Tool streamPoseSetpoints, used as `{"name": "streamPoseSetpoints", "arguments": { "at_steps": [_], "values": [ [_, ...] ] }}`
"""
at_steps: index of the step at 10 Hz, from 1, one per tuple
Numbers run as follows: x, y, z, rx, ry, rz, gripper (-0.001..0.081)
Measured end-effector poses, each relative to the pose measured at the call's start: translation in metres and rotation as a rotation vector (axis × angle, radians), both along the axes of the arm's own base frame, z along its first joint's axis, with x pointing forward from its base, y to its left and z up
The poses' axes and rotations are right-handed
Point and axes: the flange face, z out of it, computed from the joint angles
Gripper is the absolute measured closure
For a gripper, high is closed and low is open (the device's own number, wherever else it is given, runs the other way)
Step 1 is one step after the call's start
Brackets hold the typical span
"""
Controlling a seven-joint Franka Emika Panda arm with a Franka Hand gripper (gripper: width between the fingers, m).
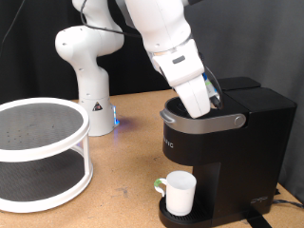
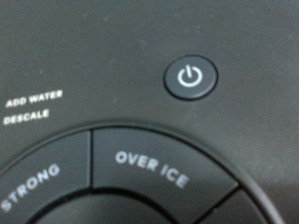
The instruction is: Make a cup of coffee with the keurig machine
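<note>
Exterior view: the cup (image 1: pixel 179 193) already stands on the drip tray under the machine (image 1: pixel 223 152), whose lid looks closed. The gripper (image 1: pixel 201 106) is down on the machine's top; I cannot tell how wide its fingers stand. Wrist view shows the power button (image 2: pixel 191 77) close ahead, apparently unlit, so brewing seems not yet started.

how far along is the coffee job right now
Looks partly done: the small white ceramic mug stands on the drip tray at the base of the boxy black keurig machine, whose silver-grey lid handle is down. In hand: the gripper is down on the machine's top, its tips hidden; the wrist view looks closely at the round power button and the OVER ICE button. Left: no coffee visible pouring.
</note>
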Motion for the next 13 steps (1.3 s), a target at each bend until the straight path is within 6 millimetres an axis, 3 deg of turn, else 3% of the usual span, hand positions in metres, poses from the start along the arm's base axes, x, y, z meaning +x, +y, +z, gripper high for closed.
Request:
{"name": "streamPoseSetpoints", "arguments": {
  "at_steps": [6, 9, 13],
  "values": [
    [0.003, -0.003, -0.001, 0.023, -0.054, -0.005, 0.0806],
    [-0.006, -0.012, -0.001, 0.097, -0.113, 0.037, 0.0806],
    [-0.02, -0.034, 0.028, 0.162, -0.183, 0.032, 0.0806]
  ]
}}
